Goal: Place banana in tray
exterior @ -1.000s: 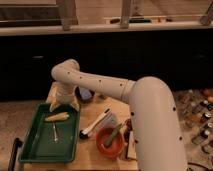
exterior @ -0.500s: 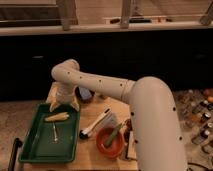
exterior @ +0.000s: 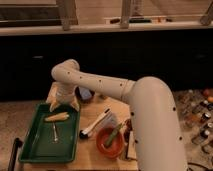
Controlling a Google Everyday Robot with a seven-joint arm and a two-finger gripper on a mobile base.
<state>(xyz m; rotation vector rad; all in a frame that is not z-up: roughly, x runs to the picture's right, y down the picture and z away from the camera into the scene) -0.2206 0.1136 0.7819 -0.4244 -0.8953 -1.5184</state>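
Note:
The pale-yellow banana (exterior: pixel 57 117) lies inside the dark green tray (exterior: pixel 35 145), in its far half, near the back rim. My gripper (exterior: pixel 63 106) hangs just above the tray's far edge, directly behind and a little above the banana, with its two yellowish fingers (exterior: pixel 53 105) spread apart and nothing between them. A thin whitish stick-like utensil (exterior: pixel 55 132) lies in the tray's middle, in front of the banana.
The wide white arm (exterior: pixel 150 120) crosses the right side of the wooden table (exterior: pixel 92 150). A round orange-red bowl (exterior: pixel 110 141) holds a green elongated vegetable (exterior: pixel 114 135). A white-handled utensil (exterior: pixel 95 124) lies beside the tray. A dark round object (exterior: pixel 85 93) sits behind. Small items crowd the floor at right (exterior: pixel 200 115).

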